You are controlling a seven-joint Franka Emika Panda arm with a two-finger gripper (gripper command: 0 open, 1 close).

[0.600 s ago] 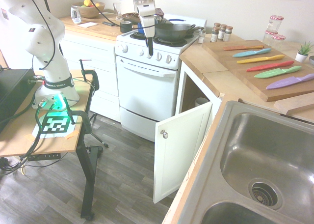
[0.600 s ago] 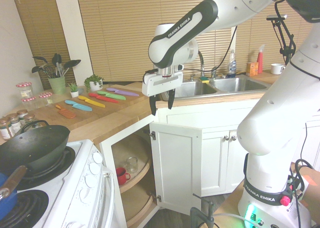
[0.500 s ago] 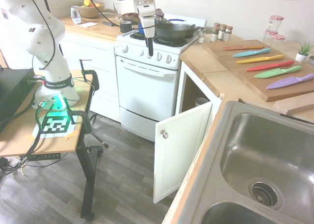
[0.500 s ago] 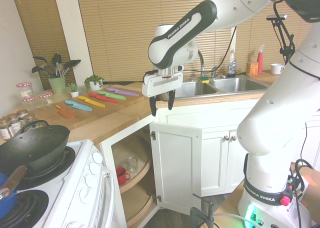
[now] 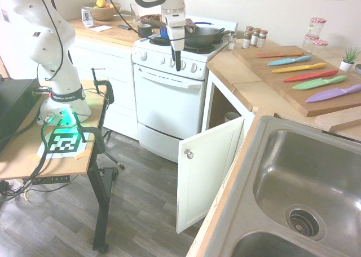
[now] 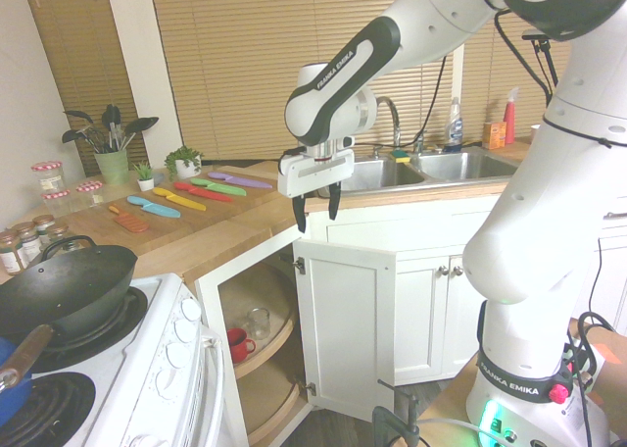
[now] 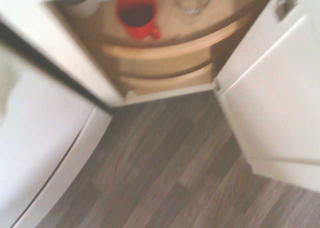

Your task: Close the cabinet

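Shifted slightly sideways, end effector (image 6: 315, 210) (fingers apart, empty) hangs above the open white recessed-panel cabinet (image 6: 346, 324); red mug (image 6: 236, 344) and clear glass (image 6: 258, 322) sit inside.

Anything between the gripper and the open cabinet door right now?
Nothing. In the second exterior view the gripper hangs in open air above the cabinet door, apart from its top edge, with only bare space between them.
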